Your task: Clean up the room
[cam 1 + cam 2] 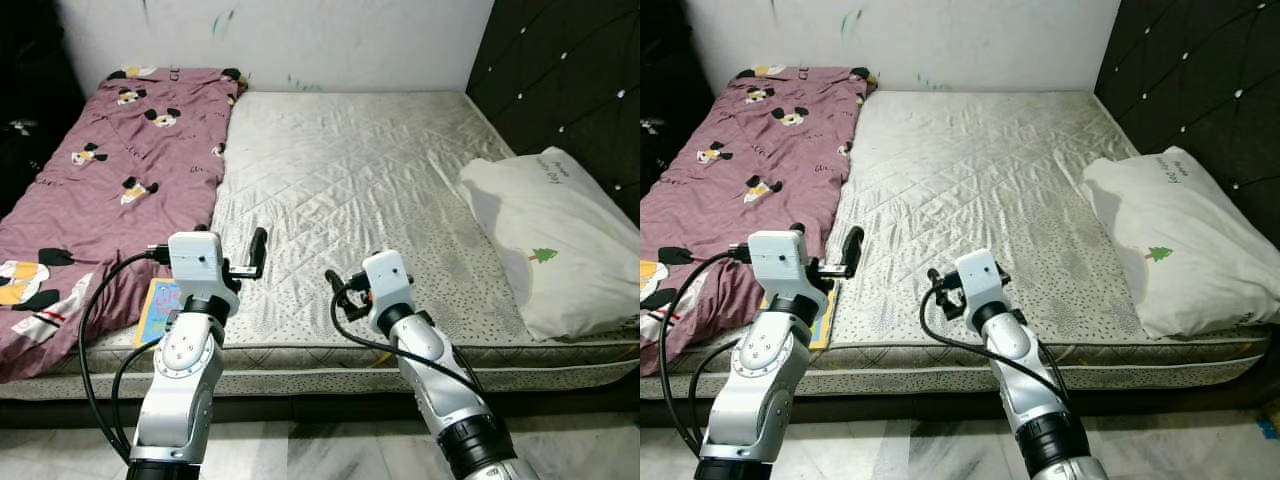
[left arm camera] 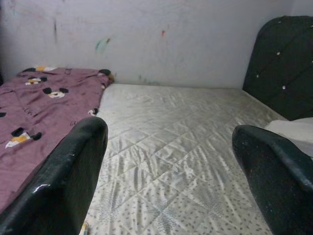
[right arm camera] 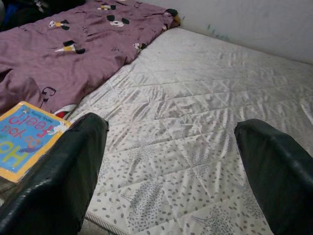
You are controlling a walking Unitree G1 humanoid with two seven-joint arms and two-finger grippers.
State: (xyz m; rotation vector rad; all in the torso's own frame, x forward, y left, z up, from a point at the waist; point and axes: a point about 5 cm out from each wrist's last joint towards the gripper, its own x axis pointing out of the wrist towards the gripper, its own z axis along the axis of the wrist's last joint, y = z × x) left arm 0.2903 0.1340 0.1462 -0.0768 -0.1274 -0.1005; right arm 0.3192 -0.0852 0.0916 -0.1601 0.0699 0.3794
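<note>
- While the robot stands at the foot edge of the mattress (image 1: 350, 170), both arms are raised over that edge and nothing is held yet; I judge this is the approach step, before any pick.
- The left gripper (image 1: 250, 262) hangs well above the mattress's near edge, close to the blanket; in its wrist view its two black fingers (image 2: 63, 181) stand wide apart with only bare mattress between them.
- The right gripper (image 1: 340, 295) is over the same near edge, more toward the middle of the mattress; its fingers (image 3: 58, 181) are also spread apart, and they close on nothing.
- The picture book (image 3: 24, 139), bright blue and yellow, lies flat at the mattress's near left corner, touching the purple cartoon blanket (image 1: 110, 170); it is partly hidden behind the left arm in the head views.
- The blanket is spread loosely over the left part of the mattress; the white pillow (image 1: 560, 235) lies on the right side, beside the dark padded headboard (image 1: 570, 90).
- The book seems the likely thing to tidy first; the next move would call for a gripper to go down and toward that corner, then slide one finger under the thin cover, because a flat book on soft bedding gives little edge to grasp.
</note>
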